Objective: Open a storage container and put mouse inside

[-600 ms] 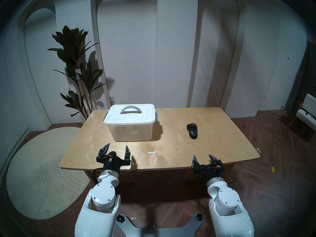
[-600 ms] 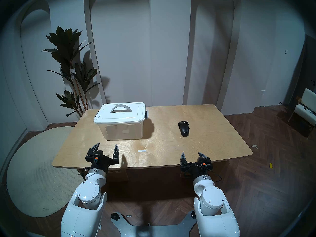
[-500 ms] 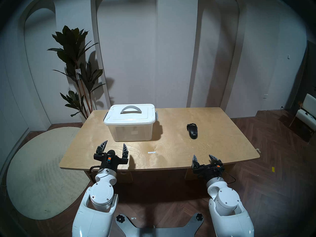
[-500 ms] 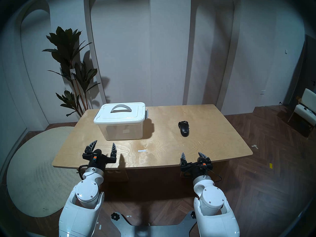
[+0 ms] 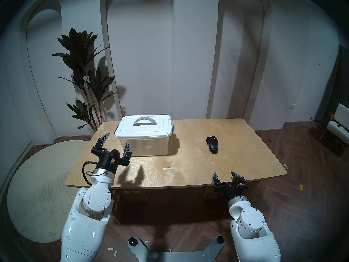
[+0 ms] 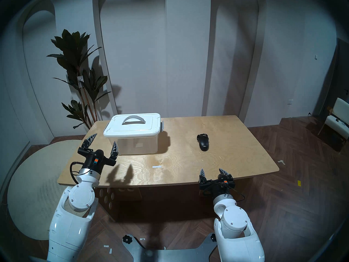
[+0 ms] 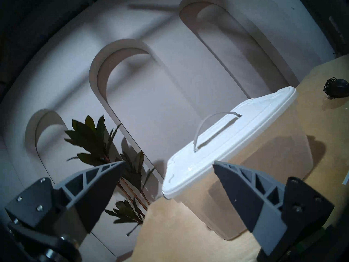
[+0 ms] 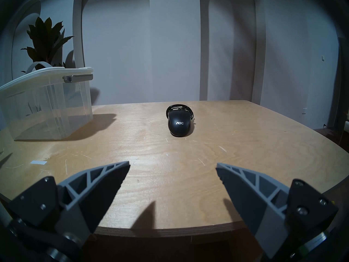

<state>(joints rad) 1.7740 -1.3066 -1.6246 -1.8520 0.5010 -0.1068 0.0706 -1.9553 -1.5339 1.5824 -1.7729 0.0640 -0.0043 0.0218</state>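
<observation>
Head view: left hand (image 5: pixel 117 142), fingers apart, at seven o'clock of the lidded clear plastic storage container (image 5: pixel 145 142); a careless reach could shove it.

Left wrist view, tilted. The left claw (image 7: pixel 168 164) stands wide open with nothing between its two grey ribbed fingers (image 7: pixel 94 182), which rise from the bottom corners. Beyond them the storage container (image 7: pixel 264 172), a clear tub, sits on the pale wooden desk (image 7: pixel 170 237). Its white lid (image 7: pixel 217 153) is in place, and an arched grey handle (image 7: pixel 211 121) stands up from the lid's middle. The right finger overlaps the tub's near wall in the picture; whether they touch cannot be told. At the far right edge the black mouse (image 7: pixel 338 86) lies on the desk, well apart from the tub. A dark-leaved plant (image 7: pixel 98 140) and a white wall with arched recesses (image 7: pixel 132 85) fill the background.
</observation>
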